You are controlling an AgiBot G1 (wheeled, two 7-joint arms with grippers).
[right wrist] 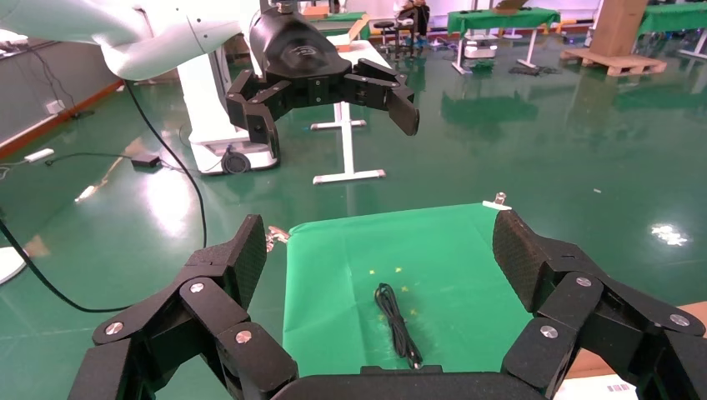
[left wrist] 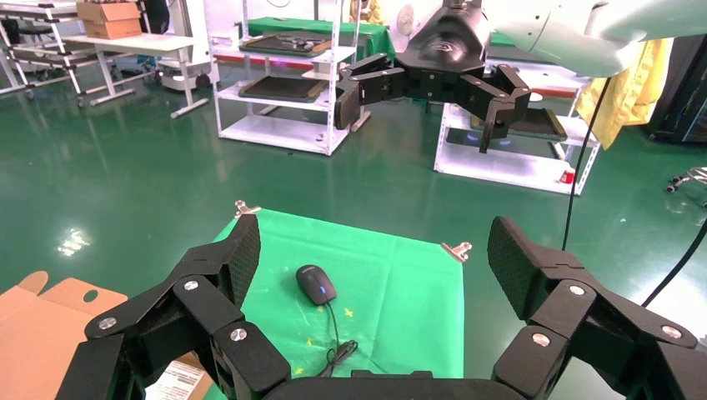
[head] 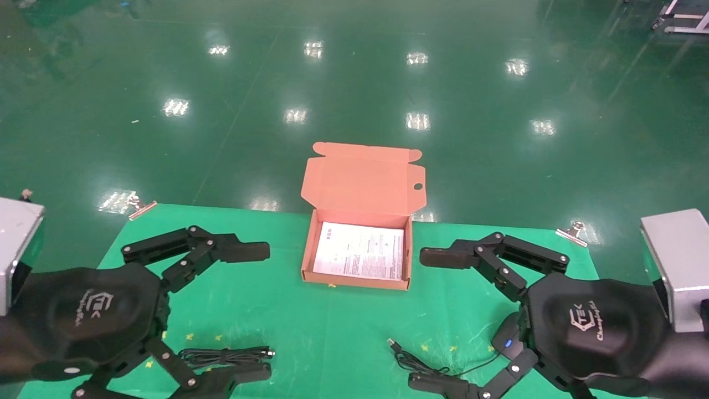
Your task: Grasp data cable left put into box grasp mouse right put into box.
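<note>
We saw the left gripper (head: pixel 252 310) wide open, empty, lower left; the right gripper (head: pixel 437 318) likewise, lower right. The data cable (head: pixel 227 356) lay bottom left, the mouse (head: pixel 508 339) bottom right, the box (head: pixel 359 277) open at centre.

My table (head: pixel 332 332) is covered with a green cloth held by clips (head: pixel 570 231) at the far corners. On it lie the open box (head: pixel 407 260) in the middle, the data cable (head: pixel 227 354) on my left and the mouse (head: pixel 507 339) on my right.
</note>
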